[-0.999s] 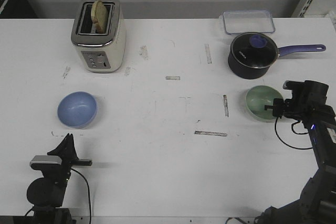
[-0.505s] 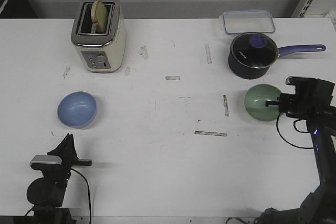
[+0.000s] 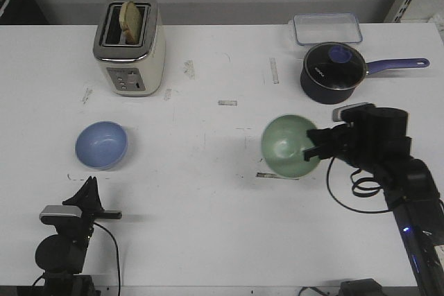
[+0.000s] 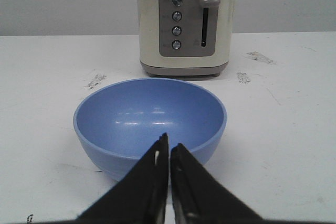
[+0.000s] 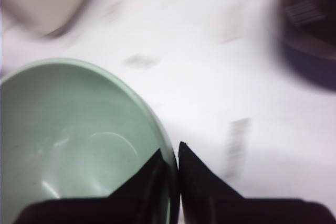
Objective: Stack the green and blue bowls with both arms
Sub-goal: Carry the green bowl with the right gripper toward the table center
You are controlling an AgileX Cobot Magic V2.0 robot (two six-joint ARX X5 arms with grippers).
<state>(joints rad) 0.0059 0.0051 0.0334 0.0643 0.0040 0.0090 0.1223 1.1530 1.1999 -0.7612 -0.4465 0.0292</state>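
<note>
The blue bowl (image 3: 101,145) sits upright on the white table at the left; in the left wrist view it (image 4: 149,119) lies just beyond my left gripper (image 4: 169,148), which is shut, empty and short of the rim. That gripper (image 3: 89,186) is at the front left of the table. My right gripper (image 3: 313,149) is shut on the rim of the green bowl (image 3: 288,147) and holds it tilted above the table's middle right. In the right wrist view one finger is inside the green bowl (image 5: 73,140) and one outside, at my right gripper (image 5: 171,156).
A cream toaster (image 3: 130,45) with bread stands at the back left, beyond the blue bowl. A dark navy saucepan (image 3: 334,71) with a glass lid and a clear lidded box (image 3: 327,29) are at the back right. Tape marks dot the table (image 3: 208,192).
My right arm has lifted the green bowl from the right side and carried it leftward toward the table's middle, tilting it. The left arm and blue bowl have not moved.
</note>
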